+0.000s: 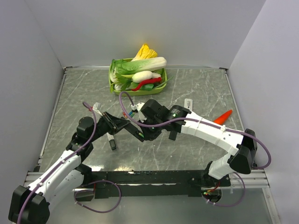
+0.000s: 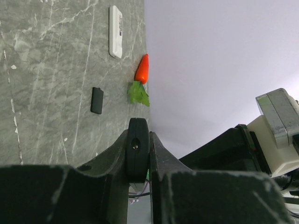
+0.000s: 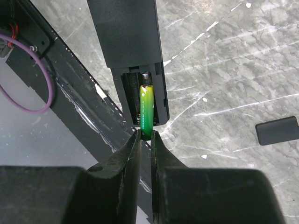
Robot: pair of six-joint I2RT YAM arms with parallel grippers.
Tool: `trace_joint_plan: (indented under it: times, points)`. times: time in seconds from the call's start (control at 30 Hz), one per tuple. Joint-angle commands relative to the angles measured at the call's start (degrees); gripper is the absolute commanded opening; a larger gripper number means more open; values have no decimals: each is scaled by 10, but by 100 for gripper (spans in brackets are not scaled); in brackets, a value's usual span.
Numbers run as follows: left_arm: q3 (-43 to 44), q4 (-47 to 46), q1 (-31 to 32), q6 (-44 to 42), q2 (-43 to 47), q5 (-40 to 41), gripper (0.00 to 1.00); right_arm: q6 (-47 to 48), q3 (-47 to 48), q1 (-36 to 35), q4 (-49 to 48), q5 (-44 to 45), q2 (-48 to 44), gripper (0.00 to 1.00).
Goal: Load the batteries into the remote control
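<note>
Right gripper [image 3: 145,136]: fingers nearly closed, pinching the lower end of a green battery [image 3: 146,109]. The battery lies lengthwise in the open compartment at the end of the black remote [image 3: 126,37], its upper end close to the spring contact; whether it is fully seated cannot be told. Left gripper [image 2: 138,140]: fingers closed on the same remote, seen edge-on between them in the left wrist view, gripping it away from the compartment end. On the table [image 1: 201,88], to the right-arm side of the remote and apart from it, lies a small black lid [image 3: 277,131]. Farther from the remote in that direction is a white remote [image 2: 115,31], then a carrot [image 2: 142,69] against the right wall. Beyond the remote, at the back wall, stands a green basket [image 1: 112,84] of vegetables.
</note>
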State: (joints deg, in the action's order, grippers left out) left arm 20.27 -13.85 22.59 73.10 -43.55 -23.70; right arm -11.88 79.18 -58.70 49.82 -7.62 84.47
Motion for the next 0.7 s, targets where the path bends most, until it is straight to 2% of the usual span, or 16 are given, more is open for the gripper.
trace_joint_plan:
  times: [0.0,0.67]
  points:
    - [23,-26,2,9,14,-5,1,-14,26,-3,3,17,11,0]
    - [23,-76,18,32,-4,-31,1,0,5,-4,-68,35,19,0]
